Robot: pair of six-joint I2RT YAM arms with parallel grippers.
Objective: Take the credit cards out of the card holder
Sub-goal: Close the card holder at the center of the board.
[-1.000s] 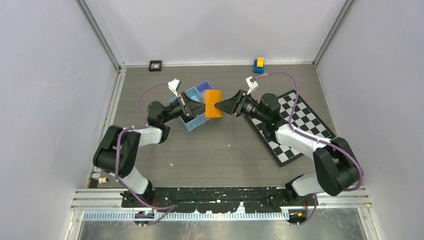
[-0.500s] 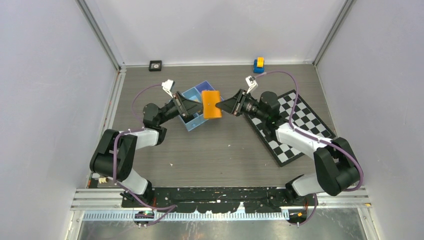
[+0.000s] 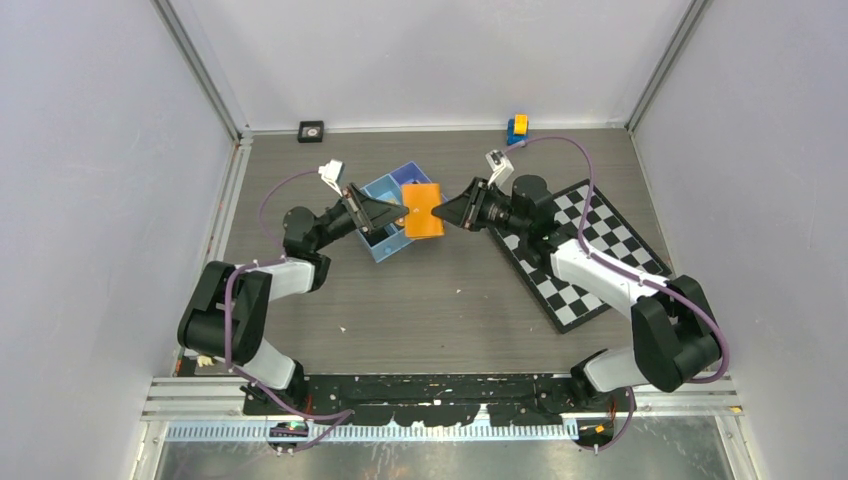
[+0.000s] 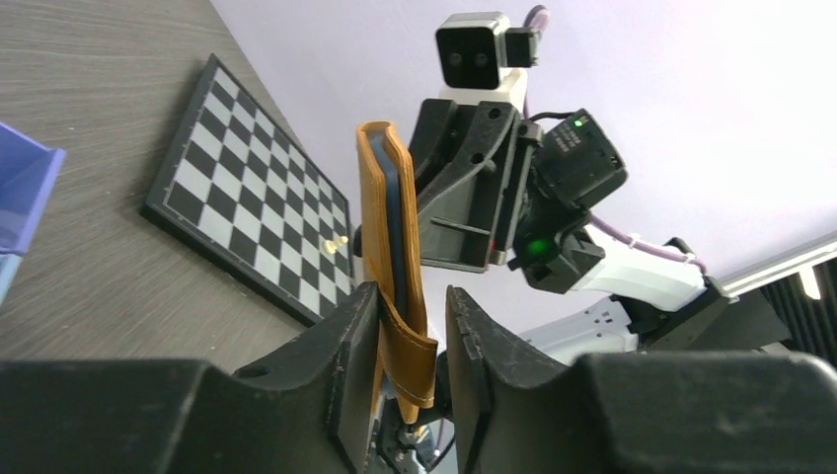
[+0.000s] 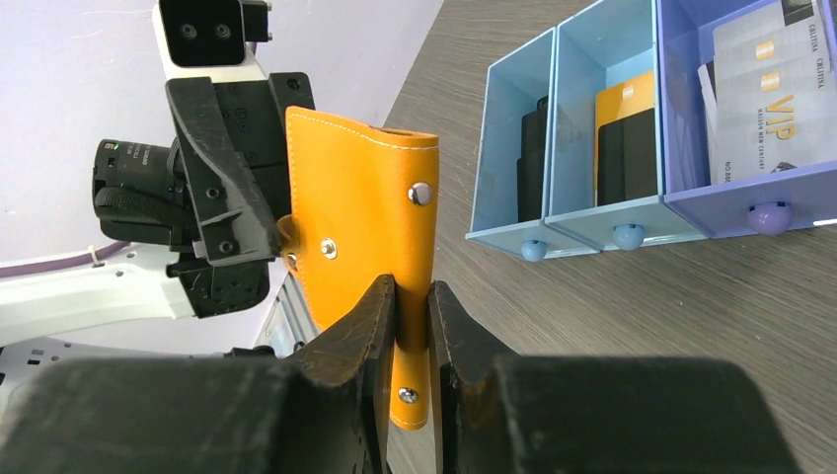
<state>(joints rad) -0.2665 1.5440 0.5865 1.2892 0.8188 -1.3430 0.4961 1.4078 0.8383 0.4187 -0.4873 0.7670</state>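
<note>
The orange card holder hangs on edge above the table between my two arms. My right gripper is shut on its snap-button side. My left gripper is open and straddles the opposite flap; its left finger touches the leather and a gap shows on the right. A dark blue card edge shows between the holder's leaves. Pale credit cards marked VIP lie in one compartment of the blue tray.
The blue tray sits on the table under my left gripper, with dark and orange cards in its other compartments. A chessboard mat lies at the right. A yellow-blue toy and a small black square sit at the back wall.
My left gripper has opened and its arm has drawn back left a little. My right gripper has closed onto the holder, which has shifted slightly left in the top view.
</note>
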